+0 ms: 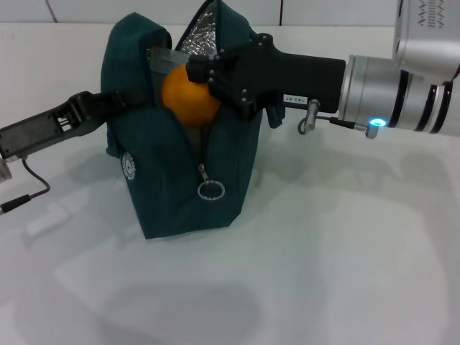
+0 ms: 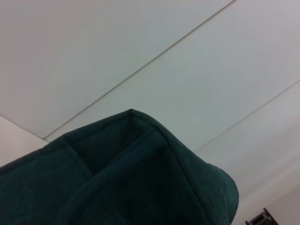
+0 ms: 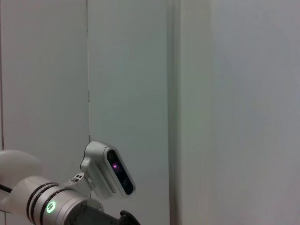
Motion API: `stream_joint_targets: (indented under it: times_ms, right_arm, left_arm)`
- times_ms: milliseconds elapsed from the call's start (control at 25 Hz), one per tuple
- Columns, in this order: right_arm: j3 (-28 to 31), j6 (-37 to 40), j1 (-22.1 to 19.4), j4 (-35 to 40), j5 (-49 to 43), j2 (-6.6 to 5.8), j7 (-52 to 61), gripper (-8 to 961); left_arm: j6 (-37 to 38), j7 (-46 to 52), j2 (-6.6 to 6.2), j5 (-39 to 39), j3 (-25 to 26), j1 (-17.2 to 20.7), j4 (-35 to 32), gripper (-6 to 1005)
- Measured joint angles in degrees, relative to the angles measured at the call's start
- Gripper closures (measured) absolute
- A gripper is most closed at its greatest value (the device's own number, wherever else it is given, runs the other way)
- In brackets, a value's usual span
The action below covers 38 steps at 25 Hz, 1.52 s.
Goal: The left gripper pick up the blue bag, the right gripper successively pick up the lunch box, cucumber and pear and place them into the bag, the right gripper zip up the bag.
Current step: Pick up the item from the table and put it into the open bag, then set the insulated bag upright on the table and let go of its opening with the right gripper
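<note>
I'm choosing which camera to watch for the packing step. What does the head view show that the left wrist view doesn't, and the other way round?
Only the head view shows the right gripper at the bag's open mouth with the orange fruit, the left gripper at the bag's side, the zipper ring, the silver lining and the table. The left wrist view shows more of the pale panelled surface behind the bag. Both show the dark teal bag.
</note>
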State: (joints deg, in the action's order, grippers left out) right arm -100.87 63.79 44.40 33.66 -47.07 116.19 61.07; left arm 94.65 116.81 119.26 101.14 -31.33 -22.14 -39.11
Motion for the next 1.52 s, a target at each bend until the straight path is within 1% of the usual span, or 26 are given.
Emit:
stream_joint_targets:
  times_ms: [120,320,400,680,800,840,880,960,1080,1240,1400,1520]
  right_arm:
    - [-0.1,0.3,-0.3,-0.1,1.0,0.0,-0.1,921]
    - [0.4,1.1,-2.1,0.7,2.0,0.0,-0.5,921]
    - [0.6,1.5,-2.5,0.9,2.0,-0.06,-0.5,796]
    - [2.8,3.1,-3.9,1.1,2.0,-0.4,-0.7,555]
    - [5.5,3.4,-5.8,1.2,1.5,-0.74,-0.8,437]
    - [5.5,3.4,-5.8,1.2,1.5,-0.74,-0.8,397]
    - [8.2,3.2,-7.8,0.5,0.5,-1.17,-0.8,358]
    - [9.8,3.2,-9.0,0.0,-0.4,-1.45,-0.8,319]
    - [13.5,3.3,-11.9,-0.8,-4.5,-1.63,-0.7,261]
    - [14.7,3.6,-13.8,-0.9,-9.5,-1.29,-0.1,263]
    - [14.2,3.8,-13.9,-0.7,-14.1,-0.64,-0.2,265]
    - [13.8,3.6,-13.4,-0.8,-14.6,-0.39,-0.6,267]
  left_arm:
    - [0.1,0.0,0.0,0.0,0.0,0.2,0.0,957]
    - [0.1,0.0,0.0,0.0,0.0,0.4,0.0,957]
    - [0.1,0.0,0.0,0.0,0.0,0.4,0.0,956]
    - [0.2,0.0,-0.05,0.0,-0.2,0.3,0.0,956]
    - [0.2,0.0,-0.12,0.0,-0.2,0.3,0.0,956]
    - [0.2,0.0,-0.12,0.0,-0.1,0.3,0.0,956]
    - [0.2,0.0,-0.13,0.0,-0.1,0.3,0.0,956]
    - [0.2,0.0,-0.15,0.0,0.0,0.3,0.0,956]
    - [0.2,0.0,-0.15,0.0,0.0,0.3,0.0,956]
    - [0.2,0.0,-0.14,0.0,0.0,0.3,0.0,956]
    - [0.2,0.1,-0.12,0.0,-0.2,0.1,0.0,956]
    - [0.2,0.1,-0.1,0.0,-0.2,-0.2,0.0,956]
